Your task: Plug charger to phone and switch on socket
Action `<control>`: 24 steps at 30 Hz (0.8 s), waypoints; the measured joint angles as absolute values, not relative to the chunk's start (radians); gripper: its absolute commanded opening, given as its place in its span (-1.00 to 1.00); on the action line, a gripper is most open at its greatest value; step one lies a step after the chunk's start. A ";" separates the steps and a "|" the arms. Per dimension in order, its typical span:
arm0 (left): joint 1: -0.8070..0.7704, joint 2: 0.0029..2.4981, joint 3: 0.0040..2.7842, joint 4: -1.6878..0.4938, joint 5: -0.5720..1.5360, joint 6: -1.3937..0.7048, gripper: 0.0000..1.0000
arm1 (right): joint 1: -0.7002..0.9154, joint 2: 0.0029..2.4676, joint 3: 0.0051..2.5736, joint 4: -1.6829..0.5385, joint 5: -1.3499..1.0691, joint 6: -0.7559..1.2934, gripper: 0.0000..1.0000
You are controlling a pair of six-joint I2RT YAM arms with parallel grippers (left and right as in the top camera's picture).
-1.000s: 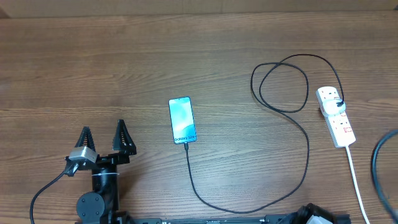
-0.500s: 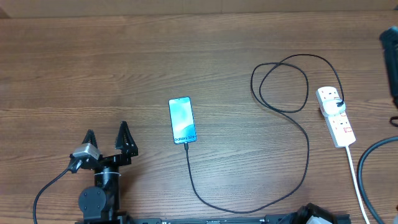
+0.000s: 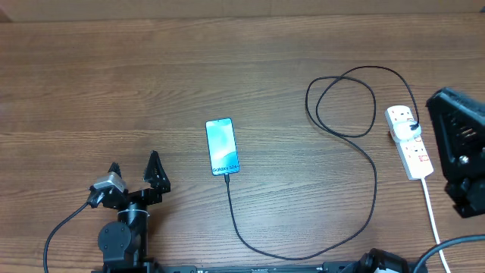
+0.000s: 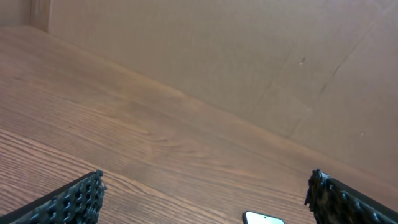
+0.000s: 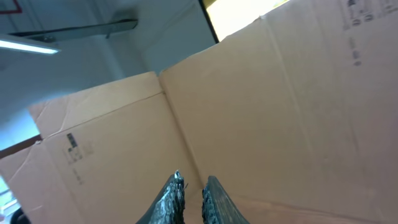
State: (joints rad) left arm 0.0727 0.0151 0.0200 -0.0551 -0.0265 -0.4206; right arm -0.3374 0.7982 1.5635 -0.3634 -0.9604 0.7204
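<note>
The phone [image 3: 221, 146] lies flat mid-table with its blue-teal screen up; a corner of the phone [image 4: 264, 218] shows in the left wrist view. The charger [image 3: 375, 182], a thin black cable, runs from the phone's near end, where its tip [image 3: 226, 174] sits against the phone, in a wide loop to a white plug on the white socket [image 3: 409, 144] at the right. My left gripper [image 3: 134, 161] [image 4: 205, 186] stands open and empty, left of the phone. My right arm [image 3: 461, 152] hangs high beside the socket. The right gripper [image 5: 193, 180] is shut, empty, pointing at a cardboard wall.
The socket's thick white cord [image 3: 434, 220] runs to the near edge at the right. A cardboard wall [image 4: 249, 68] closes the far side of the wooden table [image 3: 114, 83]. A black arm cable [image 3: 57, 227] trails by the left base.
My right arm has swung into the overhead view from the right edge and now hangs beside the socket. The left gripper has drawn back slightly toward the near edge, still open.
</note>
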 measured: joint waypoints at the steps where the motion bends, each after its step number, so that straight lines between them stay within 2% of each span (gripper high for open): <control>1: 0.073 0.015 0.020 -0.056 -0.026 -0.420 0.99 | -0.327 0.796 1.563 -0.366 -0.959 0.718 -0.76; 24: 0.073 0.015 0.019 -0.095 -0.026 -0.420 0.99 | -0.237 0.527 1.571 -0.448 -0.830 0.586 -0.76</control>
